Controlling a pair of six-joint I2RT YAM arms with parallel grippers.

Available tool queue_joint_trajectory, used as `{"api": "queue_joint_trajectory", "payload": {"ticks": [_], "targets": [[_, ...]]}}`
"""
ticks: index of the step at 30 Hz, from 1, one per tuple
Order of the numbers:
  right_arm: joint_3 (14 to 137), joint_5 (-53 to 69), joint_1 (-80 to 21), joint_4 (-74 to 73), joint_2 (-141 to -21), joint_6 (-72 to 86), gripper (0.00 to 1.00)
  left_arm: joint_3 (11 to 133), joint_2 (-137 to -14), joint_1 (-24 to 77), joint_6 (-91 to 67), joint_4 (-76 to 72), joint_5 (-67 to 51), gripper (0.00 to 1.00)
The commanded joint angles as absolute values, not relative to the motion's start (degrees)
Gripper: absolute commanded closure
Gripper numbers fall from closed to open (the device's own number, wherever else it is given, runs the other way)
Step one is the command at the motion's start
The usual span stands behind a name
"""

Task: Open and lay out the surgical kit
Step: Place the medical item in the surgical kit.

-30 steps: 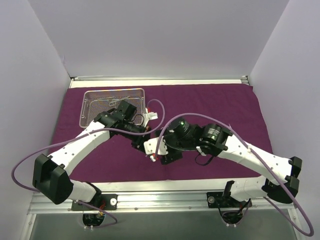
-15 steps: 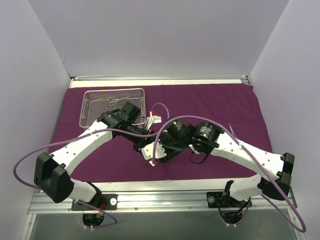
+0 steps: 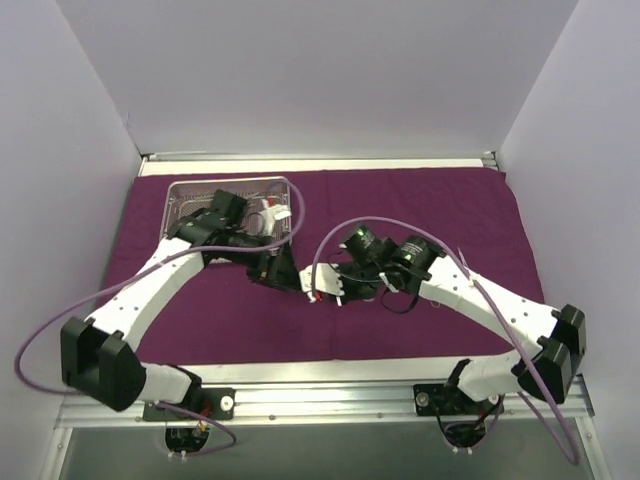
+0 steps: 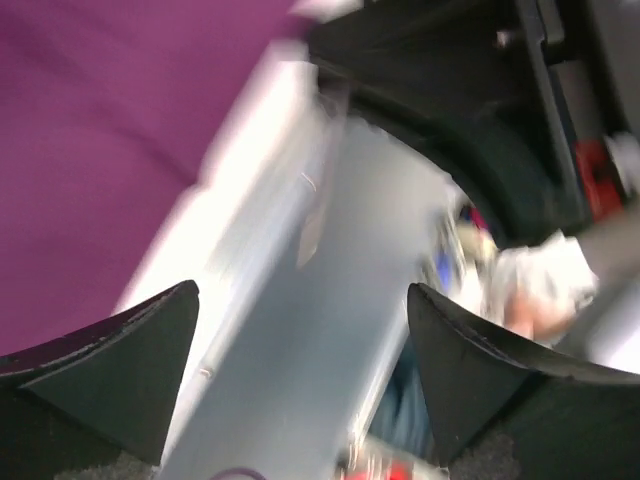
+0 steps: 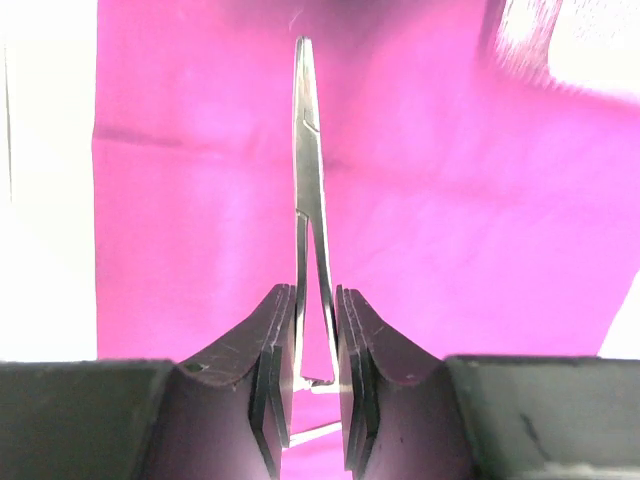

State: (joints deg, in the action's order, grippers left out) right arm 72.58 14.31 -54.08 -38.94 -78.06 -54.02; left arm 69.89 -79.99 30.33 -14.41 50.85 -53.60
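Right, the unwrapping looks done: the purple cloth (image 3: 450,210) lies flat across the table, and the wire tray (image 3: 180,195) sits on it, uncovered. My right gripper (image 5: 312,295) is clamped on one slim steel instrument (image 5: 303,150), pinched low on the shanks with the tip pointing straight away from the fingers. From above, that gripper hangs over bare cloth, off the tray's near right corner. My left gripper (image 4: 302,290) has its fingers wide apart with nothing between them. Its camera is smeared and mostly shows the cloth, the table's edge and the floor beyond, with a black part of the other arm just beside it. That puts it between the tray and the right gripper, near both.

I see at least one instrument lying on the cloth outside the tray, so I judge the laying-out has started. My left arm covers much of the tray, and I can't count what is in there. What is left, as I read it, is to set this one down on the cloth and then fetch the others
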Motion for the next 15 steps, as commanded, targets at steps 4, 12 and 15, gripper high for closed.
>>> {"api": "queue_joint_trajectory", "payload": {"ticks": [4,12,15], "targets": [[63.38,22.14,-36.62,-35.87,-73.57,-36.52,1.00,68.29,-70.75,12.84,-23.28,42.10,-35.92,0.06],[58.71,16.80,-18.90,-24.44,-82.60,-5.74,1.00,71.97,-75.31,11.43,-23.73,42.35,-25.39,0.06],[60.64,10.66,-18.64,-24.08,-86.48,-0.01,1.00,72.42,-77.87,11.07,-21.98,41.93,-30.05,0.06]]}}
